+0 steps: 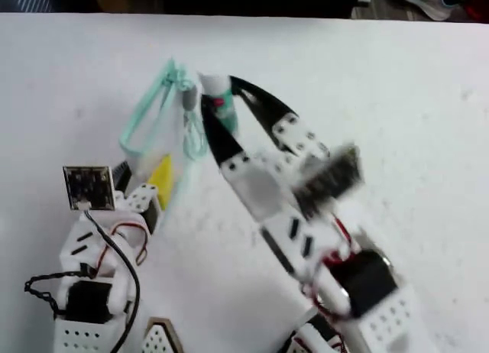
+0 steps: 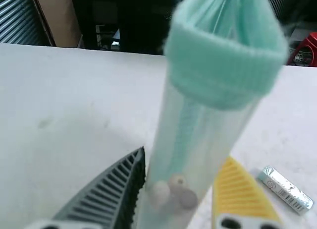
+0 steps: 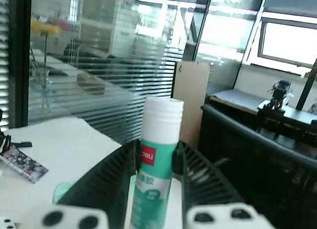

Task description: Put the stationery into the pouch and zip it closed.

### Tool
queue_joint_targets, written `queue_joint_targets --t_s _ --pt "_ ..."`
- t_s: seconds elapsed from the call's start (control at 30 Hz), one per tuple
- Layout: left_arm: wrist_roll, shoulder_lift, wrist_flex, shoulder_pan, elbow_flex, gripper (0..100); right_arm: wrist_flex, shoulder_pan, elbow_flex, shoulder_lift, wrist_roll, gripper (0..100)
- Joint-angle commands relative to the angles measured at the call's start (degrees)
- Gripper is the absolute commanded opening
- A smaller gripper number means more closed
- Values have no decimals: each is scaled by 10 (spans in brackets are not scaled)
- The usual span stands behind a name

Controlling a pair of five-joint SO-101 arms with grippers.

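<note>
Pouch [image 1: 162, 120], clear with mint trim, is up off the table [image 1: 382, 78], standing nearly on end at left of centre in the high view. In the left wrist view the pouch [image 2: 213, 90] rises between the fingers, with its mint band at the top. A few pale beads [image 2: 173, 192] show at its lower part; cannot tell if they are inside or outside. The left gripper [image 2: 185, 159] is clamped on the pouch's lower part, dark ribbed finger on one side and yellow finger [image 2: 237, 189] on the other, both pressed against the clear wall. In the high view the left gripper [image 1: 157, 177] sits at the pouch's near end, with the arm coming in from the lower left. Glue stick [image 1: 216, 97], white cap and green label, is just beside the pouch's far end, on its right side; cannot tell if it touches the pouch or is inside the opening. The right gripper [image 1: 220, 93] has its two black fingers closed round the stick's body, with the arm coming in from the lower right. In the right wrist view the glue stick [image 3: 158, 154] is upright, cap above the fingertips, pinched tight by the right gripper [image 3: 156, 147], and a bit of mint trim [image 3: 62, 192] shows below. A small wrapped packet [image 2: 286, 188] lies flat on the table near the yellow finger, apart from the pouch.
</note>
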State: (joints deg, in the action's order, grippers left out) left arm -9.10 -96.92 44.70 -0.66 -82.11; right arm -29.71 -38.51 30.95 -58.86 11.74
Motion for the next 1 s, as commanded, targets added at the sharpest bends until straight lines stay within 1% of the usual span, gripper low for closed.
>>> queue_joint_targets --t_s 0.0,0.1,0.17,0.3,0.67,0.73,0.87,0.97 --pt "6 -5 -12 25 4 222 25 -15 -65 50 1 16" --pt "12 -5 2 51 4 224 25 -35 -105 87 1 16" --pt "36 -5 4 63 5 222 25 -58 -122 103 1 16" --pt "43 -5 4 62 5 222 24 -91 -127 120 1 16" --pt "43 -5 4 61 5 222 30 -94 -46 124 1 16" --pt "43 -5 4 61 5 222 49 -94 -39 124 1 16" --pt "43 -5 4 61 5 222 124 -92 -6 124 1 16" --pt "43 -5 4 61 5 222 160 -91 20 129 1 16"
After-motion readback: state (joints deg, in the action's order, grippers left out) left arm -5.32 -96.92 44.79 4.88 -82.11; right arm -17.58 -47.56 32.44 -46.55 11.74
